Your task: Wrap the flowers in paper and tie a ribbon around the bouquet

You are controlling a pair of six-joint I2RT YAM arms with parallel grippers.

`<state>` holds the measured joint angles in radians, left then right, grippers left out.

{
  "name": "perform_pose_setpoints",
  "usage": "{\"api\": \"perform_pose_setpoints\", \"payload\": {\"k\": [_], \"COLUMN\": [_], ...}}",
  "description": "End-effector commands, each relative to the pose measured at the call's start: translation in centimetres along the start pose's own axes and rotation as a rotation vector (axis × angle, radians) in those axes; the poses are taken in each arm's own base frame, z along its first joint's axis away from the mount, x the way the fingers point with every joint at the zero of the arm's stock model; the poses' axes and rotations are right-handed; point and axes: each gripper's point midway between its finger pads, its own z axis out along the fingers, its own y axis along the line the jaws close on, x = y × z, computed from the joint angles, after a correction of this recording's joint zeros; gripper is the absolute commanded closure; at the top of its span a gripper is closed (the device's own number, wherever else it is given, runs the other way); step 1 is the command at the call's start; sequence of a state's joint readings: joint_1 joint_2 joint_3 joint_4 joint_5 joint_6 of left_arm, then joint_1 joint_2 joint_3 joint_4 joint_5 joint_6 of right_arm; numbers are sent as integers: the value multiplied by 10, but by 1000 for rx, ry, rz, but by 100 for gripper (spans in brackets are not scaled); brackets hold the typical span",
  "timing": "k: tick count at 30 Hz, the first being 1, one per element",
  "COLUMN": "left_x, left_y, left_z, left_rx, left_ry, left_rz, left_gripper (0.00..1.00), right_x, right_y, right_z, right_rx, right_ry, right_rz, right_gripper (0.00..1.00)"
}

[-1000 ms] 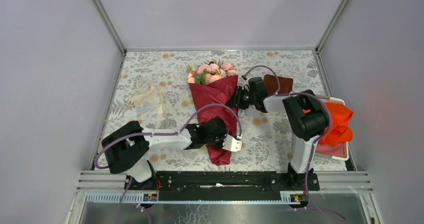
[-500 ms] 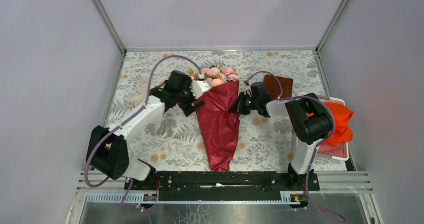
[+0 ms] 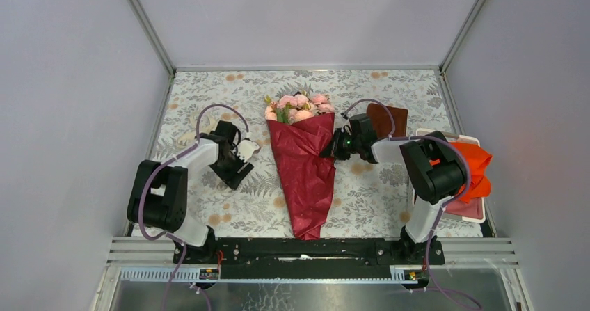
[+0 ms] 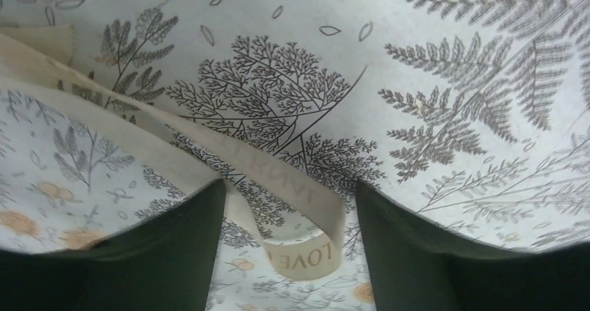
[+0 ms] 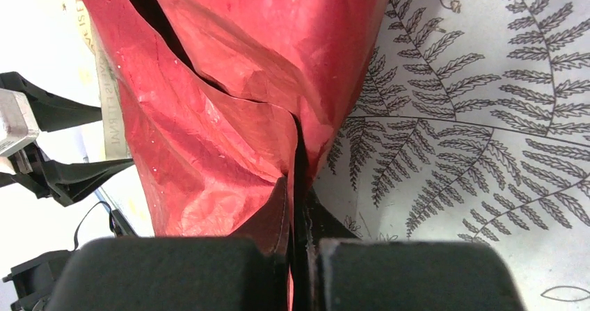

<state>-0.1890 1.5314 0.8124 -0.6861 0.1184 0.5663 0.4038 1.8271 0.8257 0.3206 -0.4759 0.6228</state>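
**1. Markings.**
- Ribbon point(image 4: 306, 255): cream, printed in pale gold caps.
- L wrist view: I read "LOVE" on the curl nearest the lens. The rest of the print runs upside down & I cannot make it out.
- R wrist view: a strip of the same print at far left, too blurred to read.

**2. Surroundings.**
- Bench point(image 3: 376, 193) has a fern/floral-print cover.
- Bouquet point(image 3: 303, 165) lies flat at ctr, btwn the two claws. Flowers point(image 3: 296, 106) are at the far end; the tail points toward the arm bases.
- Ribbon lies in loose loops on the left side, apart from the bouquet. The L arm covers part of it in the top view.
- Brown square point(image 3: 389, 116) sits right of ctr at the far side, partly hidden by the R arm & its cable.
- Orange cloth point(image 3: 469, 168) is heaped on a tray point(image 3: 473, 212) at the right edge.

**3. Claws.**
- L claw point(image 4: 290, 189): spread wide, low over the bench, gripping nothing. One ribbon strand runs btwn the fingers; I cannot tell whether either finger touches it.
- R claw point(image 5: 299, 245): pressed together, pinching the right edge of the paper point(image 5: 209, 137) near the bouquet's wide end. A fold of paper sits in the seam btwn the fingers.
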Motion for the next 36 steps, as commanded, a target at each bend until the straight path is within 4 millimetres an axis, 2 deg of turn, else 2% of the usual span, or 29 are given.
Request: {"api": "perform_pose_setpoints", "payload": {"k": [1,3,4,6,8,11,12,14,15,16,18,20,25,27,30,32,33,36], "left_x": [8,3,-3,-27,-70,-124,-136,-150,-149,-150,-144,-139,-124,-113,-85,-74,-68,-50], "left_y": [-2,-10,-14,-29,-34,-37,-40,-52,-59,-65,-73,-72,-65,-72,-94,-101,-101,-92], "left_z": [10,5,-3,-35,-100,-237,-286,-373,-401,-429,-453,-453,-409,-392,-364,-339,-320,-272], "left_rx": [-3,43,69,157,177,49,-11,-101,-113,-137,-155,-170,-167,-137,-40,15,46,73], "left_ry": [7,-16,-37,-132,-311,-654,-771,-963,-1013,-1069,-1113,-1107,-984,-922,-826,-774,-724,-584], "left_rz": [-18,-12,-5,20,83,214,255,319,322,329,333,316,308,383,531,530,515,540], "left_gripper": [41,86,99,100,100,100,100,100,100,100,100,100,100,100,100,100,100,100], "right_x": [-9,-11,-13,-14,-15,-16,-15,-15,-15,-16,-17,-18,-20,-23,-29,-34,-36,-43], "right_y": [12,15,16,17,18,15,14,14,13,12,12,13,15,18,24,29,32,38], "right_z": [-13,-14,-15,-15,-15,-15,-15,-15,-15,-15,-15,-15,-15,-16,-18,-20,-21,-24], "right_rx": [-2,-4,-5,-1,2,21,26,29,34,36,37,36,41,39,33,28,26,29], "right_ry": [-36,-37,-39,-32,-26,-23,-21,-20,-22,-24,-27,-29,-22,-22,-30,-36,-37,-43], "right_rz": [-45,-48,-49,-49,-54,-64,-64,-66,-65,-65,-65,-67,-72,-76,-87,-92,-95,-105], "right_gripper": [100,100,100,100,100,100,100,100,100,100,100,100,100,100,100,100,100,100]}}
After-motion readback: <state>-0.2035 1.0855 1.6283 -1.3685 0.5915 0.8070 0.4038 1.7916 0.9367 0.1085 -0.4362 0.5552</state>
